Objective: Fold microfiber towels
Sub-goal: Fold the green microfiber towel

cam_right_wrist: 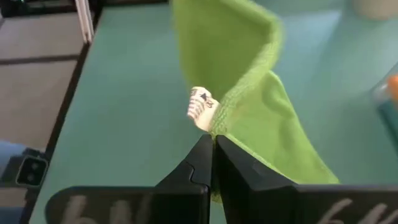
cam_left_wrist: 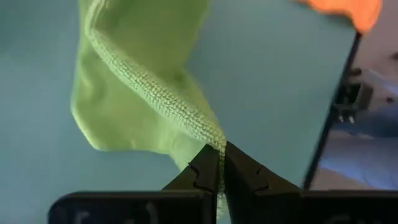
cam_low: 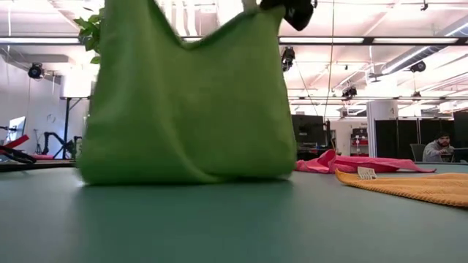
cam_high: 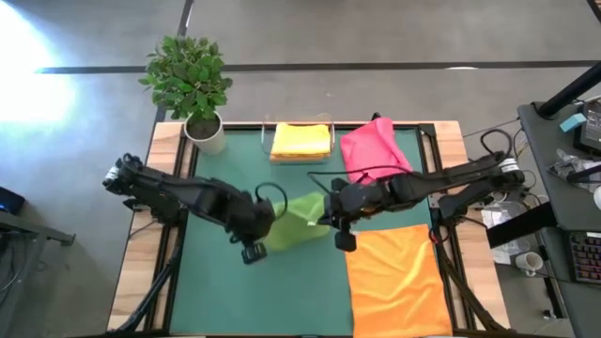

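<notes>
A green microfiber towel hangs between my two grippers over the middle of the table. In the low view the green towel sags between its raised upper corners, and its lower fold rests on the green mat. My left gripper is shut on one upper corner. My right gripper is shut on the other, next to a white label. From above, my left gripper is at the towel's left end and my right gripper at its right end. My left gripper pinches an upper corner of the green towel, at its hemmed edge, between its two fingers, slanting down from above. The cloth hangs away below it, slack, its lower part on the table. My right gripper pinches the other upper corner, beside the white label, between its two fingers, slanting down from the table's right. The towel falls away from the fingers, and its hem sags toward the other gripper.
An orange towel lies spread flat at the near right. A pink towel lies crumpled at the far right. A yellow folded towel sits in the clear tray at the far edge, with a potted plant at the far left corner.
</notes>
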Controlling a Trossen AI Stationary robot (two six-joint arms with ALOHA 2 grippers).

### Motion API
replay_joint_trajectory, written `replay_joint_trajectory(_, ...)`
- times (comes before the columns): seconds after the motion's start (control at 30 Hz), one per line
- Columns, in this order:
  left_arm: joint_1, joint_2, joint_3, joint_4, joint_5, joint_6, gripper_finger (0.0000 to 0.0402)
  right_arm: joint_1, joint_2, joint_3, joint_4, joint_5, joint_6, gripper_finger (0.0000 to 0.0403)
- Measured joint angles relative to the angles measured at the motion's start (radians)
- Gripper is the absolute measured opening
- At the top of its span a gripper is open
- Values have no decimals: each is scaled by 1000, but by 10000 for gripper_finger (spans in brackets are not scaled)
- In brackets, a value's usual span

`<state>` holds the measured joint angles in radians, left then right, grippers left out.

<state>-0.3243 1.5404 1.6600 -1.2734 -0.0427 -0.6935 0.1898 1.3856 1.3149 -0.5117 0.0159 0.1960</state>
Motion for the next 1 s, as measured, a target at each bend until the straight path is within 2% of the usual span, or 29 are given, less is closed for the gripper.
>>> replay_joint_trajectory(0.13, -30, -1, -91, 63, 61, -100, 0, 15, 24, 0, 17, -43, 47, 8)
replay_joint_trajectory(0.47, -23, 2, -293, 221, 35, -141, 0, 15, 140, -63, 21, -40, 46, 8)
replay_joint_trajectory(0.77, 31, 2, -447, 253, 18, -139, 0, -1, 272, -78, 9, 132, 56, 8)
replay_joint_trajectory(1.0, 97, 2, -513, 284, -47, -139, 0, -44, 314, -78, -36, 235, 83, 8)
